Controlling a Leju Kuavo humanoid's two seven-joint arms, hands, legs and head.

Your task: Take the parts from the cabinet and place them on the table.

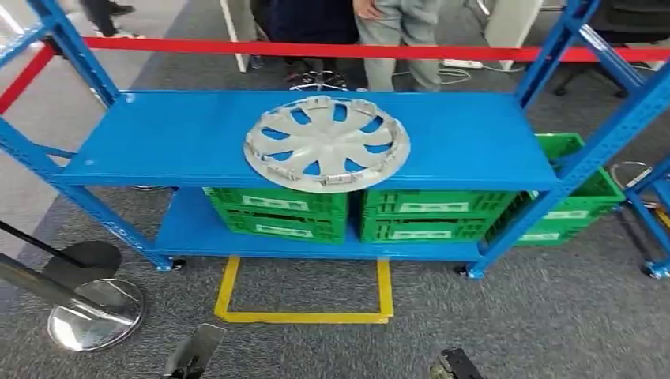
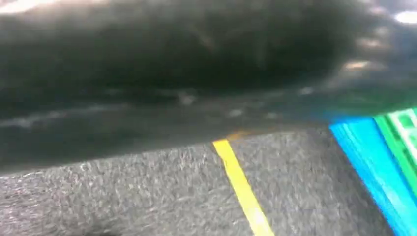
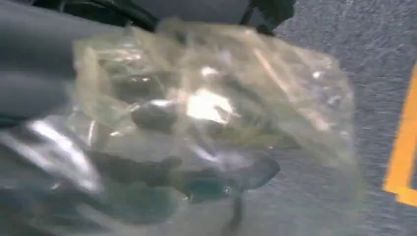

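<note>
A silver wheel cover point(image 1: 327, 143) lies flat on the blue shelf point(image 1: 174, 134), above green crates point(image 1: 276, 212). The right hand point(image 3: 44, 98) has clear plastic wrapped on it; the left hand's state I cannot tell.

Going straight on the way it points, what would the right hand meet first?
Most likely the carpet near the yellow tape, and the plastic wrapped on the right hand would touch it first; depth is unclear.
</note>
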